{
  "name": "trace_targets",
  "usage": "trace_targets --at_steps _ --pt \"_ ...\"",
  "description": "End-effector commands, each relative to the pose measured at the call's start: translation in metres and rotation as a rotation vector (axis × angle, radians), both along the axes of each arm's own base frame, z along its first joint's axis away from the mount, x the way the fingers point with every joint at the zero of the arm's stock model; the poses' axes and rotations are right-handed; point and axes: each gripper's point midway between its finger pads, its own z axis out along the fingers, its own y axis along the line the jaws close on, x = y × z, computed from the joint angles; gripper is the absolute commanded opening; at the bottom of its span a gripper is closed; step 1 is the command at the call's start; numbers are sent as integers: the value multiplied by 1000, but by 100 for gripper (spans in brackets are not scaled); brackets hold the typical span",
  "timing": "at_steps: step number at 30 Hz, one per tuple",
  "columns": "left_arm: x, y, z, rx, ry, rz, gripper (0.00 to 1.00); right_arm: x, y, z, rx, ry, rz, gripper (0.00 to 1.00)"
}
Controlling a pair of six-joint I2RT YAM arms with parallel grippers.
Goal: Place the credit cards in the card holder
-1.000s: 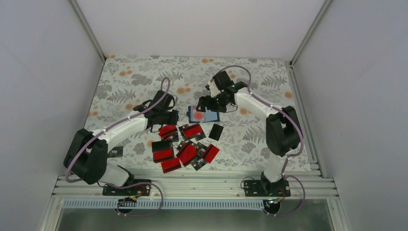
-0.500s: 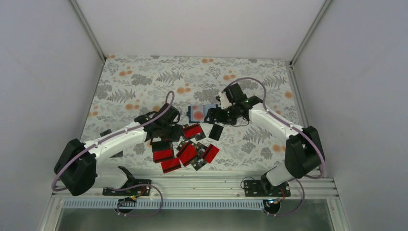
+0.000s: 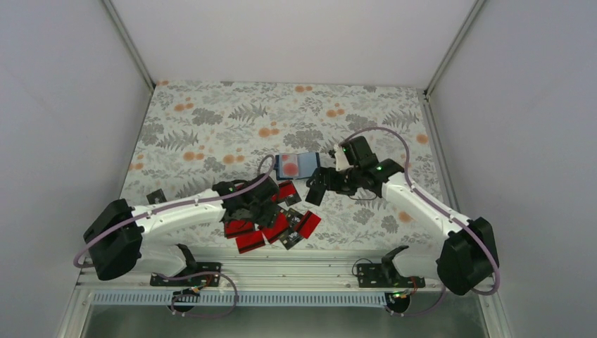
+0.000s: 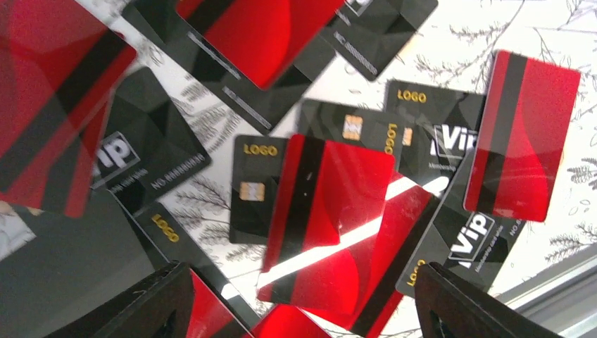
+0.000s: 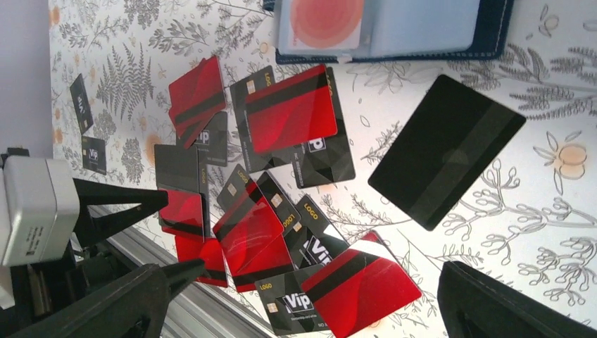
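Note:
Several red credit cards with black bands (image 3: 278, 225) and black VIP cards (image 4: 148, 151) lie overlapping near the table's front edge. My left gripper (image 3: 257, 205) hovers low over this pile, open, with a red card (image 4: 331, 197) lying flat below its spread fingers. The navy card holder (image 5: 496, 39) lies open further back and holds a pale card with a red blot (image 5: 324, 21) and a light blue card (image 5: 422, 24). A plain black card (image 5: 447, 151) lies just in front of it. My right gripper (image 3: 320, 184) hangs open above that black card and holds nothing.
Two small black cards (image 5: 81, 102) lie apart at the left of the patterned mat (image 3: 211, 120). A metal rail (image 3: 281, 271) runs along the near edge just in front of the pile. White walls enclose the table on three sides.
My left gripper has moved toward the near right over the card pile and opened wide. My right gripper has drawn back from the card holder toward the black card.

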Motion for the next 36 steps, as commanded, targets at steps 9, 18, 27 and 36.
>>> trace_targets --at_steps 9,18,27,36 --pt "-23 -18 -24 15 65 -123 82 -20 -1 -19 33 61 -52 96" --pt "-39 -13 -47 77 109 -126 84 -31 -7 -18 23 67 -52 97" --pt "-36 2 -59 131 73 -35 82 -43 -13 -18 23 74 -44 97" --pt "-41 4 -74 148 101 -60 73 -48 -17 -17 21 66 -38 97"
